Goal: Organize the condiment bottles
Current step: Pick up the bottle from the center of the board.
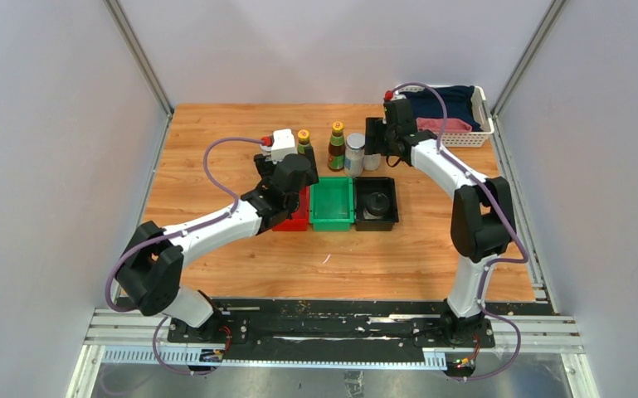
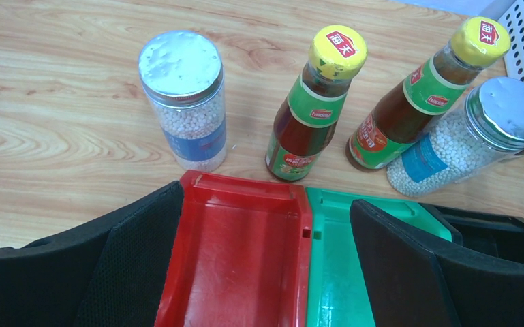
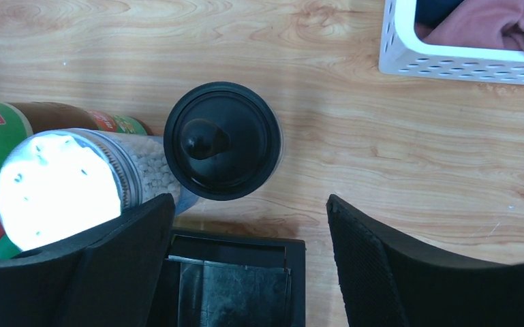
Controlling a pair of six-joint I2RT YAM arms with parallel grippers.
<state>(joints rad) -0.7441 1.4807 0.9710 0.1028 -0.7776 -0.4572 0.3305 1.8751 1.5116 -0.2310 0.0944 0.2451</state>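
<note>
Red bin (image 2: 238, 272) and green bin (image 2: 327, 286), under the wide-open left pincer (image 2: 267, 197), look bare. Just beyond it on the worktop (image 2: 54, 102) stand the brown bottles (image 2: 313, 116) and silver-lidded jars (image 2: 184, 102). One black-capped bottle (image 1: 373, 205) seems already in the black bin (image 3: 232, 240). Another black-capped bottle (image 3: 221, 139) stands just ahead of the open right pincer (image 3: 251, 201). Most sorting remains.

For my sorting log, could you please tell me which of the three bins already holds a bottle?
The black bin, rightmost in the row: a black-capped bottle sits inside; the green bin and red bin look bare.
</note>
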